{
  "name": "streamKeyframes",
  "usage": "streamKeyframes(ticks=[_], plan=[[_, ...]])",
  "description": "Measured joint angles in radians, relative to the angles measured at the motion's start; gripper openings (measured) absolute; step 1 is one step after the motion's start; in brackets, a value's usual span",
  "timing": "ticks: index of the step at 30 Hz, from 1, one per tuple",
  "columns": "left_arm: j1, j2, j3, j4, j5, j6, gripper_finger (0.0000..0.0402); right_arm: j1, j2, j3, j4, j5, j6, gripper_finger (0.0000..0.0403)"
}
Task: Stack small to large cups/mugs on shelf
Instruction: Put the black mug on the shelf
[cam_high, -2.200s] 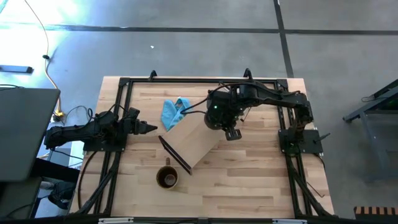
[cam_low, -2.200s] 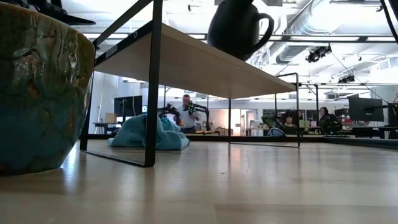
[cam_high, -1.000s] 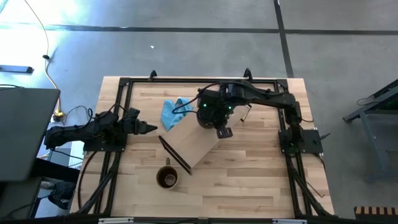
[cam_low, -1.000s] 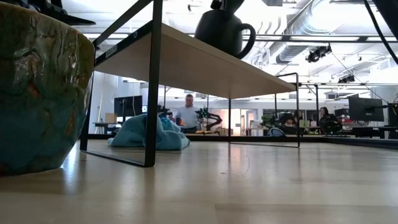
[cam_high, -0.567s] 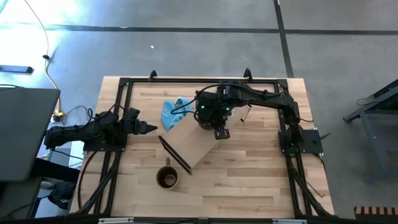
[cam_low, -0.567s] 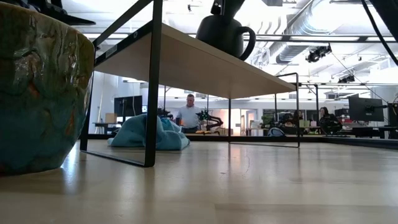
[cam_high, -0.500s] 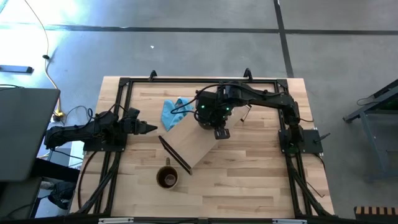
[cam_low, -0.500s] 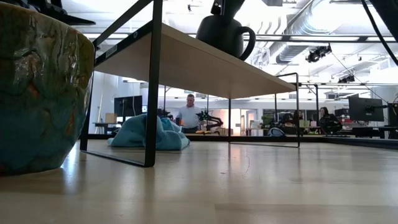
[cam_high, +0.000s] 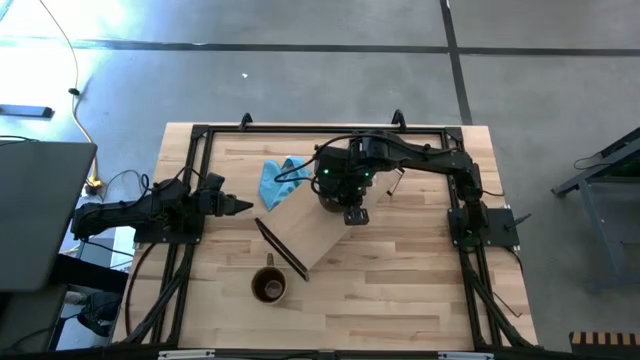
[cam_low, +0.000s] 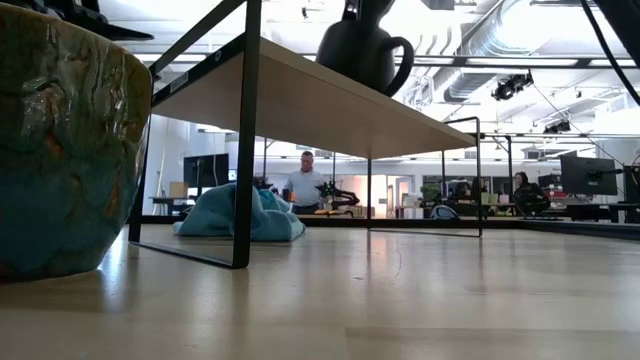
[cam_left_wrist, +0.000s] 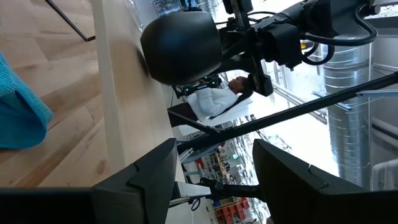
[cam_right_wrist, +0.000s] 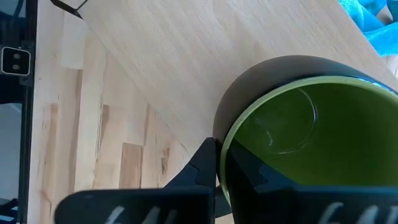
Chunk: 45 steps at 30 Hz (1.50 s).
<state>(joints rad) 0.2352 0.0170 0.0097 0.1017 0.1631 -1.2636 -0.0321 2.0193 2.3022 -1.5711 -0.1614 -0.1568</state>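
Your right gripper (cam_right_wrist: 219, 163) pinches the green mug's (cam_right_wrist: 298, 130) rim, apparently just touching down on the middle of the shelf; open, lift clear, then fetch another cup.

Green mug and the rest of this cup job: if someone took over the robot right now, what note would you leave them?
Right gripper: fingers shut on the rim of the green mug, holding it upright at the top of the shelf; it looks set down, not yet let go.
Left gripper: open, empty, waiting at the table's left edge.
Brown mug: on the table in front of the shelf, untouched.
Glass cup: I cannot make it out in any view.
Done: green mug brought to the shelf.
Left: release it, find the glass cup, bring up the brown mug, stack small into large.
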Motion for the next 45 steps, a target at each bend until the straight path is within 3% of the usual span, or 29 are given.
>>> streamKeyframes(ticks=[45], plan=[[0.0, 0.0, 0.0, 0.0, 0.003, 0.002, 0.02, 0.028, 0.027, 0.005, 0.039, -0.06, -0.031, 0.0]])
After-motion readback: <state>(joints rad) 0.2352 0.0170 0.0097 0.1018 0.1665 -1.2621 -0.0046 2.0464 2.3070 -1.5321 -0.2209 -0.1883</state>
